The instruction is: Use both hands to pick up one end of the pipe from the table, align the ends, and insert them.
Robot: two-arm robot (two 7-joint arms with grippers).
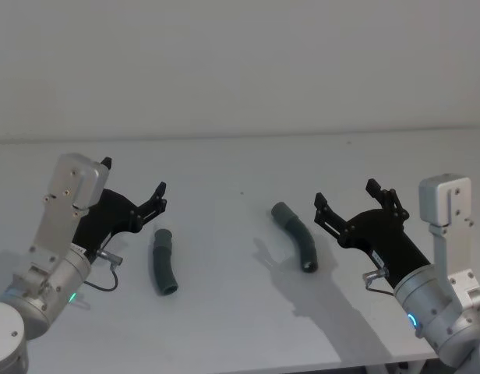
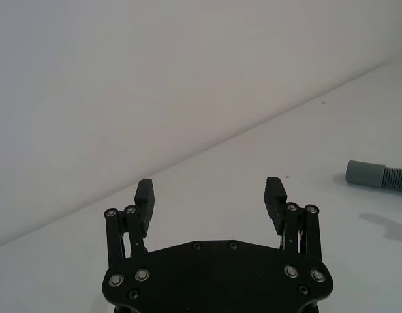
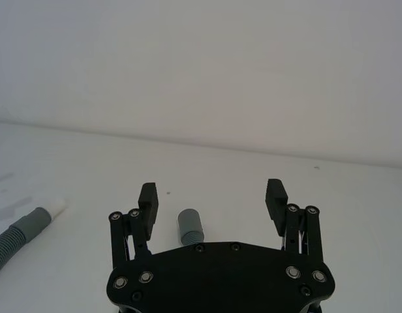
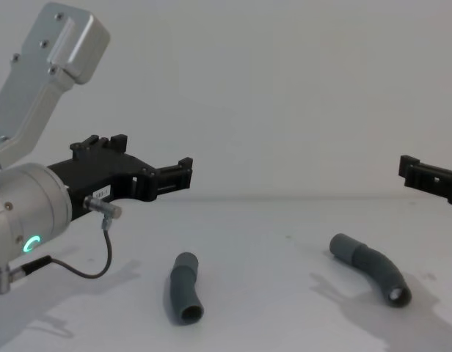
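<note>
I count two dark grey ribbed hose pieces lying well apart on the white table (image 1: 224, 164). The left piece (image 1: 164, 263) lies near my left gripper (image 1: 133, 178); the right piece (image 1: 296, 236) lies near my right gripper (image 1: 346, 192). Both grippers hang above the table, fingers spread wide, touching neither piece.

text legible: none | label: small white label (image 4: 100, 192) on the black body of the left gripper (image 1: 134, 176) | print: too small to make out | view: chest
</note>
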